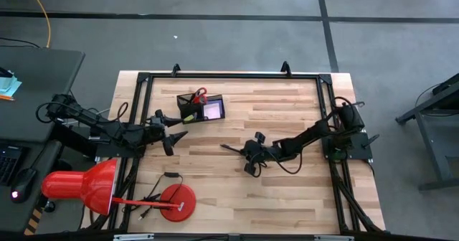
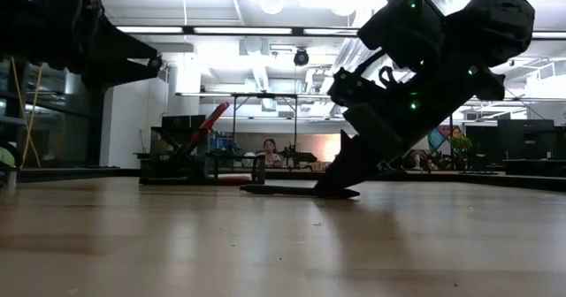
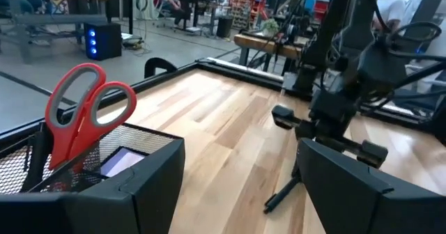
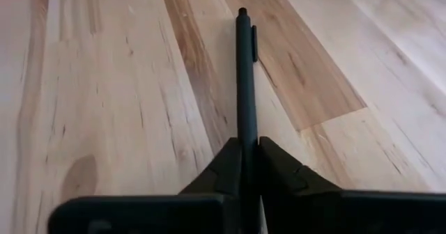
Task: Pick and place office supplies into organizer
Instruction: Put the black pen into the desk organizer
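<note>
The wooden worktop (image 1: 287,191) is carrying a black pen (image 4: 244,74) lying flat at its middle, well apart from the organizer (image 1: 201,107). The right pincer (image 4: 245,166) is closing on the pen's near end; light, stiff and slippery, it is probably asking for a firmer mid-barrel hold. The left pincer (image 1: 174,139) is hovering open beside the organizer

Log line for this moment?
right gripper: shut on black pen, mid-table | left gripper: open, idle by organizer | scissors: in organizer

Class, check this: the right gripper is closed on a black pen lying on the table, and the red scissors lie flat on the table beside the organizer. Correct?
Not quite. The red scissors stand upright inside the organizer, as the left wrist view shows. The right gripper is indeed closed on the black pen.
</note>
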You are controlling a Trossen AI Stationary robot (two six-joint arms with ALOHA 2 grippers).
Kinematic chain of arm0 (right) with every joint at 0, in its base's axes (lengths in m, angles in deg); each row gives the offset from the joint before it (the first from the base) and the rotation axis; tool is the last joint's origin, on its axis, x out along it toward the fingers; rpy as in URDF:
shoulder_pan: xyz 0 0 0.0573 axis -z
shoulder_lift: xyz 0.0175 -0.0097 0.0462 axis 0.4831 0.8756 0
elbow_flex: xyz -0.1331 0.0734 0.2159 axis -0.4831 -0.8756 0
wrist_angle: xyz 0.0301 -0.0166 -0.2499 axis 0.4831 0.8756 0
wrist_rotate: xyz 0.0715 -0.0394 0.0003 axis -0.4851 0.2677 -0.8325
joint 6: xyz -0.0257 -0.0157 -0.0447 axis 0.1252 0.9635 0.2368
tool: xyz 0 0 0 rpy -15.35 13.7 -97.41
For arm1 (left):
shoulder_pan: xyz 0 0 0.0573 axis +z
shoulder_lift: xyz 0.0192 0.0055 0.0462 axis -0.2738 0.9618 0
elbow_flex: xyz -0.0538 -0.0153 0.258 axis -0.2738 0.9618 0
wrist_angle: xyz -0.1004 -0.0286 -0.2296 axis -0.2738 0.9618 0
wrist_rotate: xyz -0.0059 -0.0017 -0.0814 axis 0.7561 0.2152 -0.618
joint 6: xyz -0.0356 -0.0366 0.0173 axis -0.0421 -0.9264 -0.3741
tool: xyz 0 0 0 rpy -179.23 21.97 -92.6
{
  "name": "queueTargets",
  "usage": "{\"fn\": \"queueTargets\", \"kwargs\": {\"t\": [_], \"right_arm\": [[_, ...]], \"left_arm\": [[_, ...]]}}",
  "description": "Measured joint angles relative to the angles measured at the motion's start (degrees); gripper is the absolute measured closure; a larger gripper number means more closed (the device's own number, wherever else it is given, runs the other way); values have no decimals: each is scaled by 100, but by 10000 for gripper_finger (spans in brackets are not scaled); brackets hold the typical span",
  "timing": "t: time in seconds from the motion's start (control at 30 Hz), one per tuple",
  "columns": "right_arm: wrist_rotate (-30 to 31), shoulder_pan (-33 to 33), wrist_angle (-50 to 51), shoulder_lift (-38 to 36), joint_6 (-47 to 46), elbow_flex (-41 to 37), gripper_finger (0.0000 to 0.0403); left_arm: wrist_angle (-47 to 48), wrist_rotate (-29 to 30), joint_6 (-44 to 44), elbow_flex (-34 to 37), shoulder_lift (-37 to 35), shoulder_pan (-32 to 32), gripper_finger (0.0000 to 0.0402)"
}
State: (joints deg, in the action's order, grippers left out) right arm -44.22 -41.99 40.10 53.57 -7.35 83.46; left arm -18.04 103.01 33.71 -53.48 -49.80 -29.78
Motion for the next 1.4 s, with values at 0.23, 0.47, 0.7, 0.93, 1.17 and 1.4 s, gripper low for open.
{"fn": "queueTargets", "kwargs": {"t": [0.23,0.47,0.7,0.93,1.17,1.4], "right_arm": [[97,-2,-262,24,-125,-20,360],[6,0,-1223,35,248,-24,391],[-25,0,-2083,31,630,-24,373],[-296,-2,-2930,20,962,-13,390],[-455,81,-3274,16,960,-13,385],[-495,233,-2790,11,1049,522,387]], "left_arm": [[-13,0,-57,0,4,0,135],[-41,2,-454,0,4,2,135],[-159,-133,-464,0,2,1,135],[-392,-756,-645,0,4,2,135],[-742,-1496,-675,0,4,2,135],[-911,-1222,-760,0,430,4,135]]}}
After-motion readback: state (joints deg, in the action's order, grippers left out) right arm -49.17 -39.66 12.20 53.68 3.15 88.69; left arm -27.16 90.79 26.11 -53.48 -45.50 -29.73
